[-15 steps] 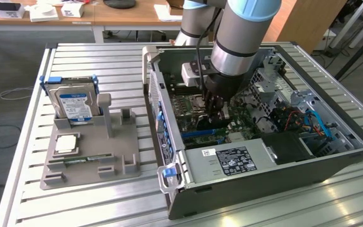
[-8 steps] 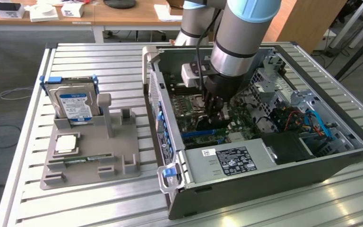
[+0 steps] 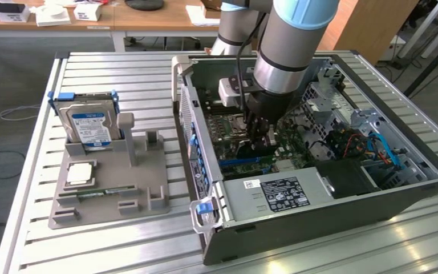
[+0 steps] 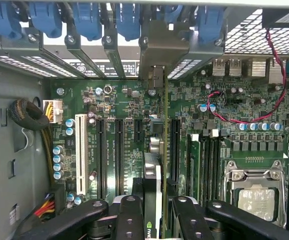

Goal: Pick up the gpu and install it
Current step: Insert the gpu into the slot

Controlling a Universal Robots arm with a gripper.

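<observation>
The gpu [image 4: 156, 172] stands on edge between my fingers [image 4: 129, 217], its thin green board running over the motherboard [image 4: 114, 100] toward the case's rear slots. Its silver end bracket [image 4: 163, 47] sits up against the rear slot openings, beside the blue slot clips [image 4: 87, 20]. My gripper [image 4: 154, 215] is shut on the card. In the exterior view my gripper [image 3: 260, 130] reaches down inside the open computer case [image 3: 318, 211], with the dark gpu [image 3: 251, 150] under it, just above the blue expansion slot [image 3: 243, 161]. Whether the card's edge is seated in a slot is hidden.
A grey fixture [image 3: 112, 188] on the exterior view's left holds a hard drive [image 3: 89, 127], a processor [image 3: 79, 174] and a memory stick [image 3: 97, 194]. Inside the case are the power supply [image 3: 276, 193], a drive cage [image 3: 341, 108], a CPU socket [image 4: 257, 197] and cables [image 4: 29, 115].
</observation>
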